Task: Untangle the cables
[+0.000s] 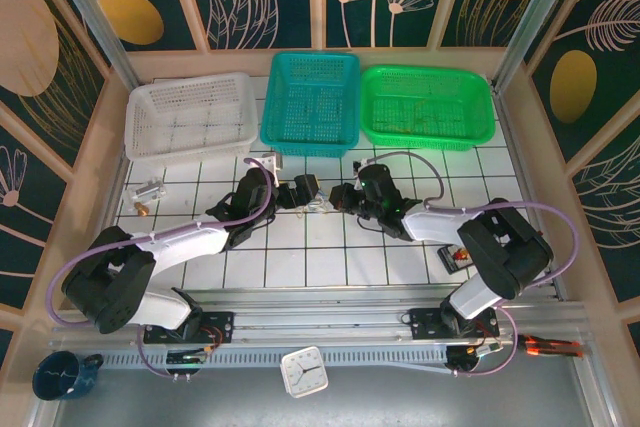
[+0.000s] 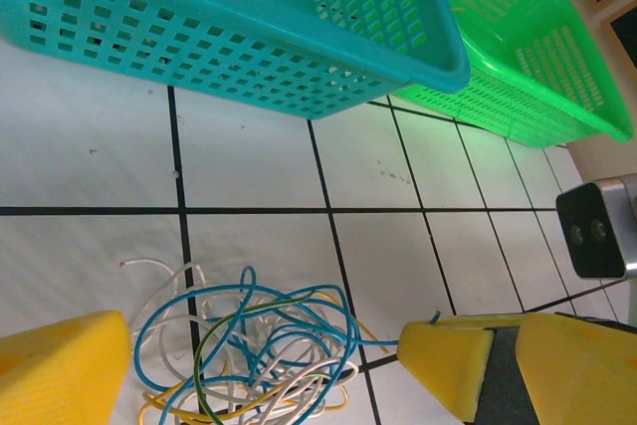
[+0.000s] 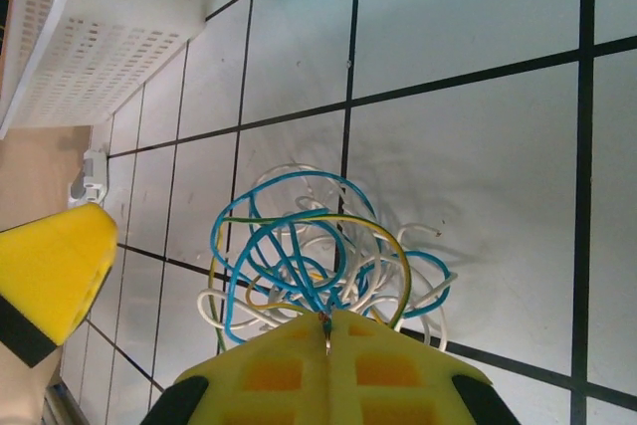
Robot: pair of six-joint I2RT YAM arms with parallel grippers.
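The cables (image 1: 322,205) are a small loose tangle of thin blue, white and yellow-green wires lying on the white tiled table (image 1: 300,257) between the two grippers. My right gripper (image 3: 326,319) is shut, its yellow fingertips pinching the end of a blue cable at the near edge of the tangle (image 3: 318,246). The left wrist view has those fingers (image 2: 443,360) at the right of the tangle (image 2: 249,345), with the blue strand running into them. My left gripper (image 2: 323,320) stands wide open around the tangle, holding nothing. One of its fingers (image 3: 55,266) is apart from the wires.
Three baskets line the back of the table: white (image 1: 185,147), teal (image 1: 300,145) and green (image 1: 430,139). The teal one is close beyond the tangle. A small clear part (image 1: 148,192) lies at the left. A clock (image 1: 303,370) and a mug (image 1: 60,375) sit in front of the rail.
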